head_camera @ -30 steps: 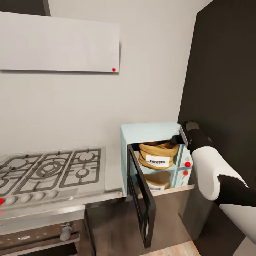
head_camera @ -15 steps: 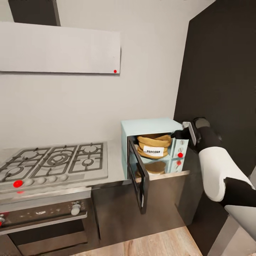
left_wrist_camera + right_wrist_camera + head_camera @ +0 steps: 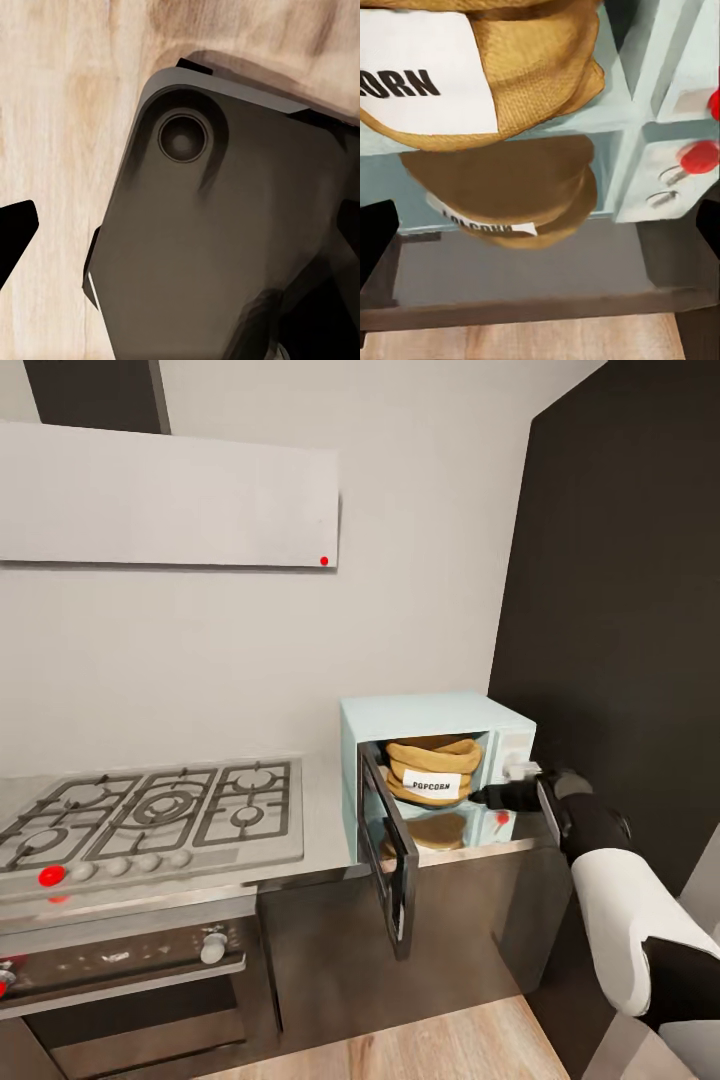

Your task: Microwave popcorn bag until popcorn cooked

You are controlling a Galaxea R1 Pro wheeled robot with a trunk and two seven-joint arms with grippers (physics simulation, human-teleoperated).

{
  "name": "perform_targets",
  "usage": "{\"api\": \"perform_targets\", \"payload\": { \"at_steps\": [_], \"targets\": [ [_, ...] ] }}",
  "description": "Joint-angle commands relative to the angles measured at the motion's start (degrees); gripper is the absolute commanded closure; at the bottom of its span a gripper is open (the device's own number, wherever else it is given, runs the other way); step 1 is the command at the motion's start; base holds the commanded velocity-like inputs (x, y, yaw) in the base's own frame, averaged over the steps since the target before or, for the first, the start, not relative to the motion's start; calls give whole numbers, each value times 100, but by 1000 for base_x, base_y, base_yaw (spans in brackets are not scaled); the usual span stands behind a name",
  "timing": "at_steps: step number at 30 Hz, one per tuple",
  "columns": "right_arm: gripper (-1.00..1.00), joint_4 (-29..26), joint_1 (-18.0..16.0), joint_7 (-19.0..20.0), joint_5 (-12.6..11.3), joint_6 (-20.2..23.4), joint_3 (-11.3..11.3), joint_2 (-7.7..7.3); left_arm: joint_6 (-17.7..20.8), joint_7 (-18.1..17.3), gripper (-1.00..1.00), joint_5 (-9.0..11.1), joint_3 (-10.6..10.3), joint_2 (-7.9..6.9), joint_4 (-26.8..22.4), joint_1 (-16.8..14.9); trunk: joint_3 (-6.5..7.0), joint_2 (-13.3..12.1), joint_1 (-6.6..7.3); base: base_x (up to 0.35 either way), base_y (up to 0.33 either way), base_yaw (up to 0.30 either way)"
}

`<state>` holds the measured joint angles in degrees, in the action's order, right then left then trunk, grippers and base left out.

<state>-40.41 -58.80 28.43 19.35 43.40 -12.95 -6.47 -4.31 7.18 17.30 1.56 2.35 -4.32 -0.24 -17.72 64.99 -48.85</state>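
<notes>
The pale mint-blue microwave [image 3: 436,717] stands on the grey steel countertop [image 3: 322,830], its dark glass door [image 3: 390,865] swung wide open toward me. Inside sits the tan popcorn bag [image 3: 435,770] [image 3: 487,67], upright, white label facing out. Its mirror image shows on the glossy counter below. My right gripper [image 3: 482,797] [image 3: 540,240] hovers open just outside the cavity's lower right corner, in front of the control panel with its red light [image 3: 699,156], apart from the bag. My left gripper [image 3: 180,232] is open, hanging over the wooden floor and my base.
A gas hob [image 3: 150,815] lies left of the microwave, with a dark built-in oven [image 3: 120,960] beneath and a white hood [image 3: 170,495] above. A tall dark panel [image 3: 620,610] closes the right side. Wooden floor [image 3: 440,1050] lies in front of the cabinets.
The camera pulled back early on. Since then my right gripper has dropped from the microwave's upper right corner to the lower front of its panel. The bag stays inside.
</notes>
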Motion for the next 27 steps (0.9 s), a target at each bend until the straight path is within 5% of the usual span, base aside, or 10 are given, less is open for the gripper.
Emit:
{"api": "perform_targets", "payload": {
  "at_steps": [1,7,13,20,27],
  "targets": [
    [-100,-1,32,94,37,-307,-21,14,-17,11,-100,19,12,2,1,-2,-7,5,0,0,0,0],
    [-100,-9,681,159,-868,-2297,-32,11,-17,11,-100,19,11,5,-7,-2,-7,5,0,0,0,0],
    [-100,69,980,167,-951,-3413,-32,28,-11,3,-100,10,11,9,-3,-2,-7,5,0,48,0,0],
    [-100,237,1002,171,-1310,-3674,-32,23,-11,2,-100,17,9,0,1,-2,-7,5,0,281,0,0],
    [-100,456,1002,186,-1374,-3686,-23,31,-13,2,-100,17,3,-5,1,-2,-7,5,0,296,0,0]
  ]
}}
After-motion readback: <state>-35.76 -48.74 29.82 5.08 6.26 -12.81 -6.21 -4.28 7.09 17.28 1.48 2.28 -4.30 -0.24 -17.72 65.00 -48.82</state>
